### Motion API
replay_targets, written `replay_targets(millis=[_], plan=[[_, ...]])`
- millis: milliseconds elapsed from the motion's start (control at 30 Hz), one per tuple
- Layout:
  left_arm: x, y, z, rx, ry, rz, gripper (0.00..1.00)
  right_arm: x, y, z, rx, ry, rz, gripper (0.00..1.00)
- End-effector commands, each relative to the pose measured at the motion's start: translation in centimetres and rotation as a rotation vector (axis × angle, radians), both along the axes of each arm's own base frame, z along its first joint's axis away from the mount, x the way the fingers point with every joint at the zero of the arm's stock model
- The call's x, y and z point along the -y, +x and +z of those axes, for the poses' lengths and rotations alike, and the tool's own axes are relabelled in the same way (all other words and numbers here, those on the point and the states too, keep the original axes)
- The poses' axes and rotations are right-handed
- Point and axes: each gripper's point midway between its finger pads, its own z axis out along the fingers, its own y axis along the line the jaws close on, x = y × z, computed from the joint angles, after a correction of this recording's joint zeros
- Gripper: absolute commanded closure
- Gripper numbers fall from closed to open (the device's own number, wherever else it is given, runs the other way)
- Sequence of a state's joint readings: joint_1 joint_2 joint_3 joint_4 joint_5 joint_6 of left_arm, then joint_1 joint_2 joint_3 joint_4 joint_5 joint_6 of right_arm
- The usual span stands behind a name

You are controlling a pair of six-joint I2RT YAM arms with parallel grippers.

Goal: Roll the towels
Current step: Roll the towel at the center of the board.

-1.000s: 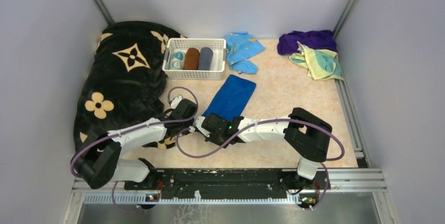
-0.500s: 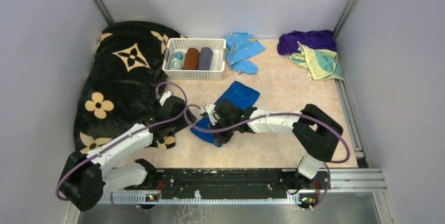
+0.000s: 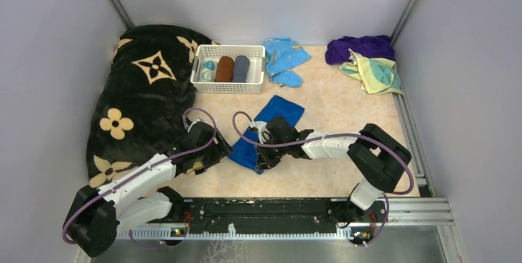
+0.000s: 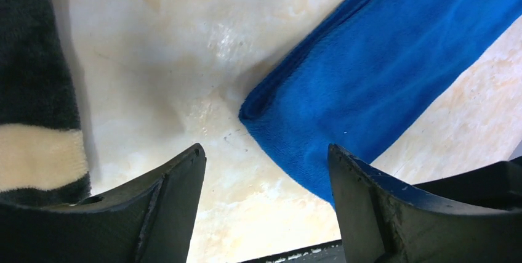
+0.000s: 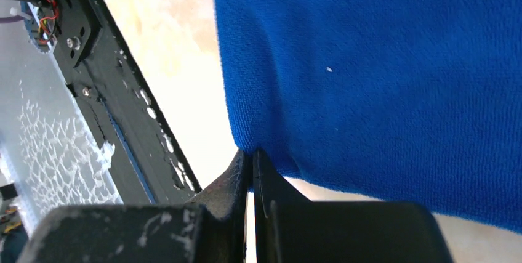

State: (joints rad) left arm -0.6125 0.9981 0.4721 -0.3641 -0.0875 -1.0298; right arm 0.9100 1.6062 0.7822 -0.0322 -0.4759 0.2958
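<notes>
The royal blue towel lies slanted mid-table, its near end close to the arms. My right gripper is shut on that near edge; in the right wrist view the shut gripper pinches the towel's hem. My left gripper is open just left of the towel. In the left wrist view the open gripper has nothing between its jaws, and the towel's folded corner lies just ahead. The purple towel and the pale yellow towel lie heaped at the far right.
A white basket with rolled cloths stands at the back middle. A light blue cloth lies right of it. The black flowered blanket fills the left side and shows in the left wrist view. A black rail runs along the near edge.
My right gripper has kept hold of the blue towel's near end. My left arm has risen a little, its gripper ending beside the towel's left edge.
</notes>
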Motion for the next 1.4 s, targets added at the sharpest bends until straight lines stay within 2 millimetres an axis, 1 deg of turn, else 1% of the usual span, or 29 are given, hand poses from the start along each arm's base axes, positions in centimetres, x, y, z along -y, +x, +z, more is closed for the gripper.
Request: replay_targets(millis=[0, 167, 300, 433, 567, 733, 800, 833, 867, 1000, 1067, 1167, 1367], plan=[[0.9, 0.1, 0.4, -0.017, -0.093, 0.048, 0.22, -0.6, 0.9, 2.1, -0.014, 0.122, -0.069, 1.0], [1.9, 0.0, -0.5, -0.066, -0.124, 0.051, 0.24, -0.1, 1.3, 2.5, -0.016, 0.151, -0.115, 1.0], [2.8, 0.1, -1.3, -0.094, -0.158, 0.056, 0.29, -0.1, 1.3, 2.8, -0.043, 0.196, -0.129, 1.0], [2.6, 0.3, -2.1, -0.105, -0.133, 0.075, 0.38, 0.4, 2.0, 2.8, -0.06, 0.212, -0.163, 1.0], [2.4, 1.0, -2.1, -0.086, -0.103, 0.086, 0.51, 1.0, 2.2, 2.3, -0.074, 0.209, -0.184, 1.0], [2.5, 1.7, -2.0, -0.078, -0.069, 0.074, 0.65, 1.4, 2.4, 2.1, -0.096, 0.222, -0.206, 1.0], [2.3, 2.0, -1.8, -0.067, -0.052, 0.074, 0.67, 1.6, 2.6, 2.0, -0.103, 0.225, -0.219, 1.0], [2.2, 2.1, -1.6, -0.058, -0.044, 0.074, 0.65, 1.7, 2.8, 2.0, -0.108, 0.228, -0.226, 1.0], [2.0, 2.2, -1.4, -0.047, -0.035, 0.07, 0.62, 1.9, 3.0, 1.9, -0.113, 0.228, -0.232, 1.0], [1.4, 2.4, -0.3, 0.004, -0.012, 0.054, 0.36, 2.5, 3.8, 1.2, -0.136, 0.21, -0.264, 1.0], [1.2, 2.0, 0.1, 0.014, -0.009, 0.035, 0.27, 2.6, 4.0, 1.0, -0.147, 0.206, -0.264, 1.0], [0.8, 1.2, 0.4, 0.025, -0.013, 0.014, 0.22, 2.6, 4.2, 0.5, -0.169, 0.196, -0.27, 1.0], [0.3, -0.6, 1.0, 0.059, -0.054, -0.032, 0.21, 3.0, 4.4, -0.3, -0.203, 0.179, -0.297, 1.0]])
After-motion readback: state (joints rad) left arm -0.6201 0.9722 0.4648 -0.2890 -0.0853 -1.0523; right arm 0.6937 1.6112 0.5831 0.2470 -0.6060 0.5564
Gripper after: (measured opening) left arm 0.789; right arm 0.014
